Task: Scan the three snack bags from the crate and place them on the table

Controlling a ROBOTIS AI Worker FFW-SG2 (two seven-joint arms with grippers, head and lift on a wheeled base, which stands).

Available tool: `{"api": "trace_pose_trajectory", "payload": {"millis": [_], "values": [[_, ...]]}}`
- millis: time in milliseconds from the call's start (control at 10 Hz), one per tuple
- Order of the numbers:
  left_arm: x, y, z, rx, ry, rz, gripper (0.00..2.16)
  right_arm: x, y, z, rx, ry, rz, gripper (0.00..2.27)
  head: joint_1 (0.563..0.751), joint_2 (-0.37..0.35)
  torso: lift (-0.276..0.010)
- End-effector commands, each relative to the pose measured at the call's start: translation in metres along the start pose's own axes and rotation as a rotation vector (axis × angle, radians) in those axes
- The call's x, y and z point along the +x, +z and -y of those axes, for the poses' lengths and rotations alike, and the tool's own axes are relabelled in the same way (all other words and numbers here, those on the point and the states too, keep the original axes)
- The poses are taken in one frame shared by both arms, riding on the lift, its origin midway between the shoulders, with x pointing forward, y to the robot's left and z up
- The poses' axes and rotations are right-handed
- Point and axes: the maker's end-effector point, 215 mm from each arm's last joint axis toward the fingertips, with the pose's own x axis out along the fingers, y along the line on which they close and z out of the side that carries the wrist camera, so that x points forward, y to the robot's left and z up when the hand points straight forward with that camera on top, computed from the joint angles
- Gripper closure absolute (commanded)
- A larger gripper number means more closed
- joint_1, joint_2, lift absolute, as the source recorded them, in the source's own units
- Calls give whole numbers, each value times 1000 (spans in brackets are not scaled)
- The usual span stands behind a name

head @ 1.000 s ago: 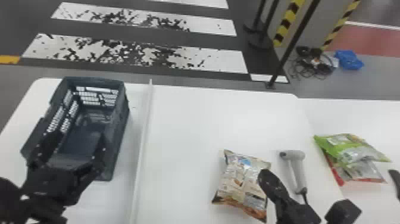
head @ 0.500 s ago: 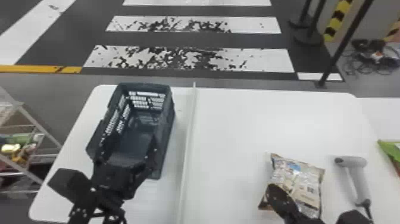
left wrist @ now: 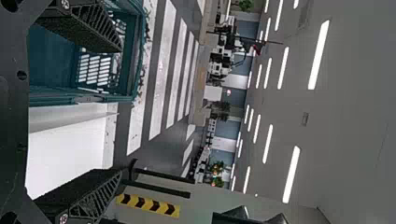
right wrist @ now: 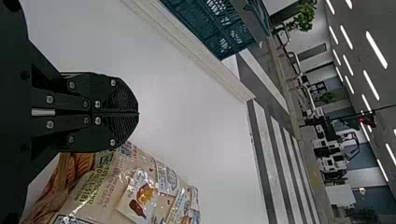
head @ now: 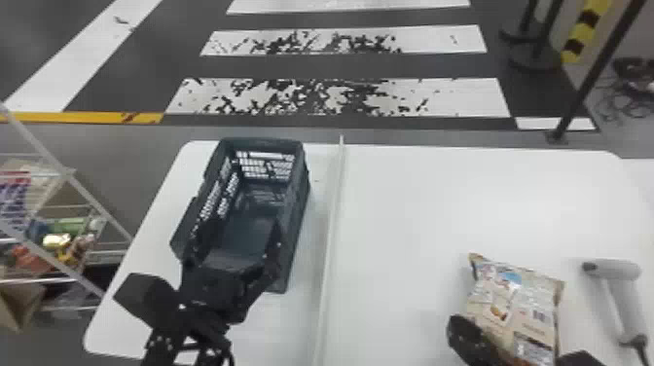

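The left hand (head: 236,236) hung at the near end of the dark crate (head: 296,219) on the white desk (head: 428,204), its two fingers spread wide, one toward each long side; the right hand (head: 462,328) was at the near edge of a snack bag (head: 518,311), and in the right wrist view the hand (right wrist: 138,113) had its fingers pressed together, with the bag just beside them; whether they touched it could not be told. The bag lay flat on the desk with its printed side up, right of the pale divider (head: 333,233) that ran between it and the crate; a grey handheld scanner (head: 620,287) lay to the bag's right, its head at the far end and its dark cable leading toward the near edge. Left of the desk stood a wire rack (head: 73,180) of colorful goods; beyond, white stripes (head: 340,100) crossed the dark floor, near a yellow-and-black post (head: 584,31).
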Motion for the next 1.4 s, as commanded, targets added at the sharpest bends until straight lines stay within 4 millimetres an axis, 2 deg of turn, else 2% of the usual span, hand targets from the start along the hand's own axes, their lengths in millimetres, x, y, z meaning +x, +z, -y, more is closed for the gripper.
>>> {"api": "trace_pose_trajectory", "payload": {"millis": [0,200,400,600,700,900,1100,1300], "values": [[0,1,-2,1,3,4,73,-5,-2,9,-1,-16,-4,2223,695,114,-37],[0,2,-3,-2,6,11,73,-12,-8,19,3,-37,-17,2223,695,95,-37],[0,2,-4,-4,6,9,73,-18,-5,26,9,-50,-7,2223,695,80,-37],[0,2,-4,-5,7,10,73,-24,23,13,0,-23,51,2219,695,73,-37],[0,2,-4,-4,6,9,73,-24,38,18,-9,-30,77,2219,695,77,-37],[0,1,-3,-4,5,9,73,-11,63,36,-46,-50,113,2223,695,65,-37],[0,0,-1,-5,3,7,73,6,69,59,-100,-77,118,2219,695,36,-37],[0,-1,-2,-3,5,4,73,3,84,75,-131,-105,163,2219,695,9,-37]]}}
